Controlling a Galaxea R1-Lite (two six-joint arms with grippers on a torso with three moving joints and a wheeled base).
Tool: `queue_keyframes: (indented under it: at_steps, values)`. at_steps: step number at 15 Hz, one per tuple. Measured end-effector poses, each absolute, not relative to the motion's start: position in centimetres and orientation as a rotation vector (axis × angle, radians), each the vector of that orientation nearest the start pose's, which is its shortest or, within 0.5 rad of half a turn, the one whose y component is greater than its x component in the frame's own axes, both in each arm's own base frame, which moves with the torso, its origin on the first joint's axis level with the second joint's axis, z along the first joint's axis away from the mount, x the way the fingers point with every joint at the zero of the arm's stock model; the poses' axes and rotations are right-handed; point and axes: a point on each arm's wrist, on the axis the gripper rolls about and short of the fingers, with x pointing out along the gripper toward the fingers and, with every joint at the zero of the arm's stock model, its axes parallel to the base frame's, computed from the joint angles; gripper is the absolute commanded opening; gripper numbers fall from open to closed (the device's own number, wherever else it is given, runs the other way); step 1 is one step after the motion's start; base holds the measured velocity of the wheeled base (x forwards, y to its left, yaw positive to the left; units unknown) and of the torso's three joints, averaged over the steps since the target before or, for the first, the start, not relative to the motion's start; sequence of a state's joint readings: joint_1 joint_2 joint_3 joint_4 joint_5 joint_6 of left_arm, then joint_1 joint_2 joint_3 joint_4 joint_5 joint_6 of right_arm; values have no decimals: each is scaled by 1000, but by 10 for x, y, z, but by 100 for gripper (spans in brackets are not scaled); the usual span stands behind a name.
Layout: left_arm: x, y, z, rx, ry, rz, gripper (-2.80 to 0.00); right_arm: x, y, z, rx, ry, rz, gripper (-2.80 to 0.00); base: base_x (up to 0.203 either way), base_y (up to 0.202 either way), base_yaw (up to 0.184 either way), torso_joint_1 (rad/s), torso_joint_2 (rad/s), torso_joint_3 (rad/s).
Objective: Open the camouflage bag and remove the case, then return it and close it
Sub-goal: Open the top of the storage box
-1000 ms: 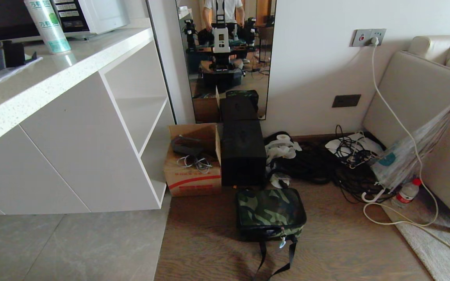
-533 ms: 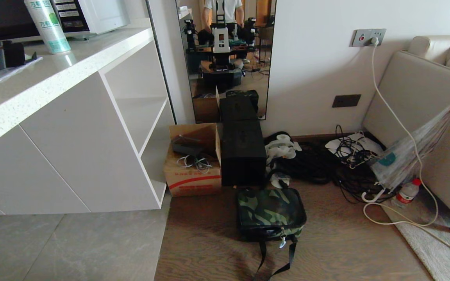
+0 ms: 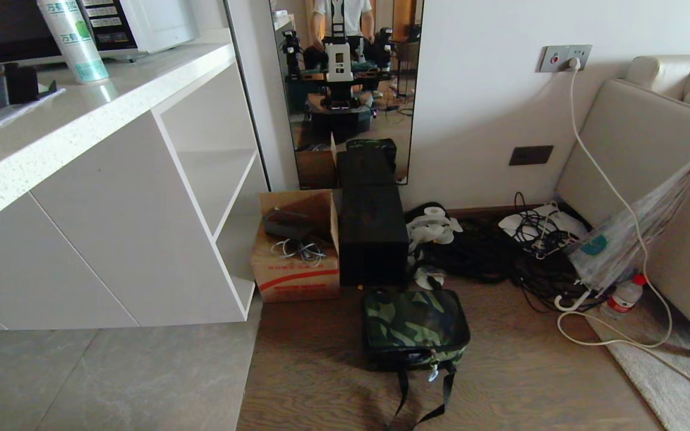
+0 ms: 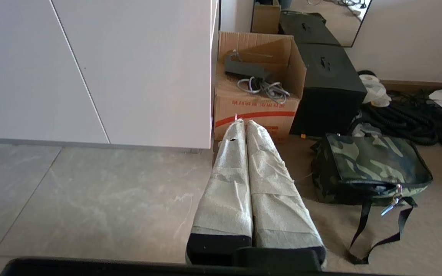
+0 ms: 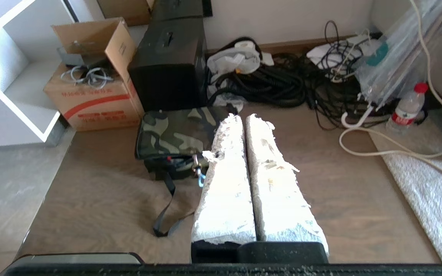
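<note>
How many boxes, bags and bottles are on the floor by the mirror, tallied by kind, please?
Cardboard box: 1
Tall black box: 1
Camouflage bag: 1
Water bottle: 1
Total: 4

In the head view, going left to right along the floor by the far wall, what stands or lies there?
Cardboard box → tall black box → white bags → tangle of black cables → folded clear umbrella → water bottle.
</note>
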State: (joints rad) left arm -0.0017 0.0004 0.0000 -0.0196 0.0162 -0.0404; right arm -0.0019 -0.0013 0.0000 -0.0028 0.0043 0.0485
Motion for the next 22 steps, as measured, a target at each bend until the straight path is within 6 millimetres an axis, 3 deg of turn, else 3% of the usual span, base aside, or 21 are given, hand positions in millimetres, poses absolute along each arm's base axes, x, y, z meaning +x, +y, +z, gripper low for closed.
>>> queue_keyframes:
  at_steps: [3, 10, 22]
  values:
    - [-23, 0, 77, -41, -19, 16, -280, -23, 0, 76, 49, -4, 2, -280, 148, 0, 2, 5, 2, 0]
    - [-23, 0, 77, -38, -19, 15, -280, -23, 0, 76, 48, -4, 2, -280, 0, 0, 0, 1, 1, -23]
    - [-23, 0, 78, -44, -21, 15, -280, -23, 0, 76, 48, -4, 2, -280, 0, 0, 0, 4, 2, -187]
